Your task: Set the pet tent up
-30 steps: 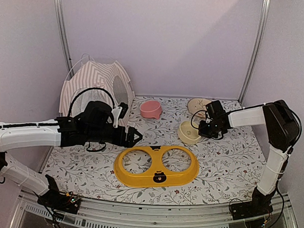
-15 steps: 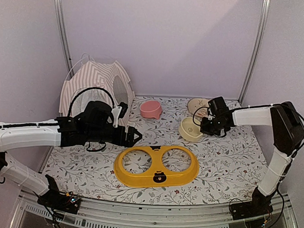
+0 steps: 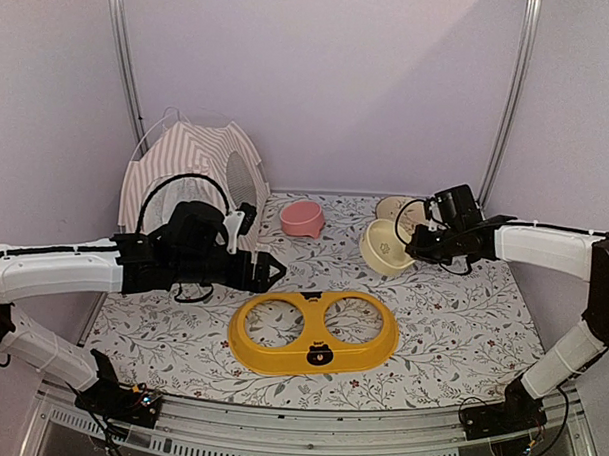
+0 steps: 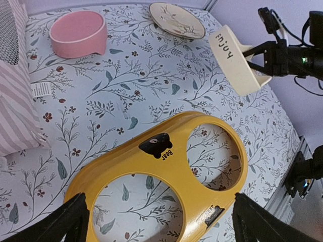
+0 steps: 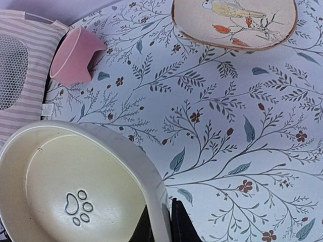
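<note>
Right tool (image 3: pixel 416 244) pinches cream bowl (image 3: pixel 384 247) rim — paw print (image 5: pixel 79 206) inside.

A robot test cell: plain lilac panel walls (image 3: pixel 320 78) framed by upright aluminium rails (image 3: pixel 125 72), a table under a floral printed cloth (image 3: pixel 451 323), and a slotted metal beam (image 3: pixel 307 433) along the near edge. Staged props include a pink-and-white striped fabric pet tent (image 3: pixel 192 154) far left and a cream plastic pet bowl (image 3: pixel 384 246) far right.
</note>
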Robot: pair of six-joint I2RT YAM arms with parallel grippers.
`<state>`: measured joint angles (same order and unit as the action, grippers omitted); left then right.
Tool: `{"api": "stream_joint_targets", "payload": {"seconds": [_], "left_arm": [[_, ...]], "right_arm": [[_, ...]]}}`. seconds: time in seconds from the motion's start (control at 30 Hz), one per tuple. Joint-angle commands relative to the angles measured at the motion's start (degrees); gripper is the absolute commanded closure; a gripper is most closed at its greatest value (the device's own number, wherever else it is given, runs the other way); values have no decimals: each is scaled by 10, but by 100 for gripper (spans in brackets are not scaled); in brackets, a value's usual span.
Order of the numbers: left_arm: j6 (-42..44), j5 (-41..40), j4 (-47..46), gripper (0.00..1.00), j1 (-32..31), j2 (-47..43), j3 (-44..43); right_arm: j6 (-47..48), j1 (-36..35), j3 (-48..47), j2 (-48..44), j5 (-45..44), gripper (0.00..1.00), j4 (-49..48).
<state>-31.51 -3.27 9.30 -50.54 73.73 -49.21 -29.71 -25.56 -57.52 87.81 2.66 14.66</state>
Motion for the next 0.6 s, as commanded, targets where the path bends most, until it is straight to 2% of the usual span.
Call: {"api": "stream_joint_targets", "payload": {"seconds": [0.0, 0.33, 0.57], "left_arm": [[7, 5, -21, 1, 9, 16, 2], [-4, 19, -44, 0, 9, 38, 10], [-8, 22, -52, 1, 9, 48, 10]], "right_arm": [[0, -50, 15, -38, 10, 100, -10], [-10, -159, 34, -47, -46, 100, 49], [-13, -198, 41, -38, -50, 100, 68]]}}
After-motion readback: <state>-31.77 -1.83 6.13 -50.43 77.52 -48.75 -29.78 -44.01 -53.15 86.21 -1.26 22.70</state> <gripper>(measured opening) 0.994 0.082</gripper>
